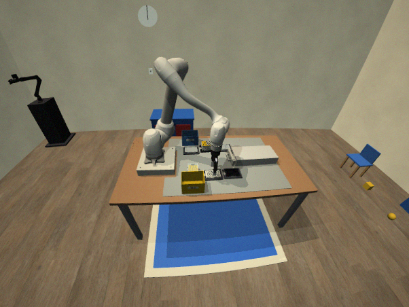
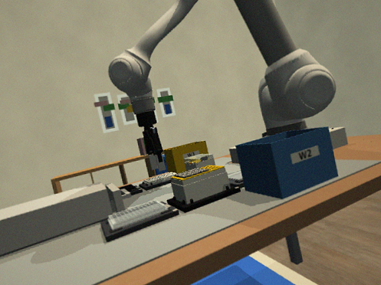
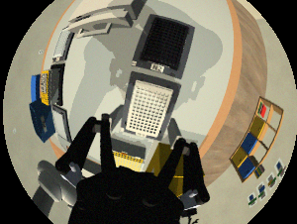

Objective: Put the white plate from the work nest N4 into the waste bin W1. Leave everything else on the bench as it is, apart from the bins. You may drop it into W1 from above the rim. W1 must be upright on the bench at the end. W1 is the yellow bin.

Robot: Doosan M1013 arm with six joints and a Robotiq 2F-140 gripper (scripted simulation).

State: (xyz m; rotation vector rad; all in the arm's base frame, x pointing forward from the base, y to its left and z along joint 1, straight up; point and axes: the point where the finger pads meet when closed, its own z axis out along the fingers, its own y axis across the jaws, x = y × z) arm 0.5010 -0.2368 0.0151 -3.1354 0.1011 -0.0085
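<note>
The white plate is a pale well plate lying in a black nest near the bench's front, just right of the yellow bin W1 [image 1: 193, 182]. My gripper [image 1: 215, 168] points straight down over it, fingers open and empty. In the exterior view the fingertips [image 2: 157, 158] hang a little above the plate [image 2: 158, 179], with the yellow bin [image 2: 186, 155] behind. In the wrist view the plate [image 3: 148, 108] lies between and beyond my open fingers, and the yellow bin's rim [image 3: 141, 160] is close below.
A nest holding a black well plate sits right of the plate. The blue bin W2 [image 2: 287, 162], a yellow-topped tip box [image 2: 199, 184], a clear plate on a nest [image 2: 137, 213] and a long grey box [image 1: 253, 154] stand further back on the bench.
</note>
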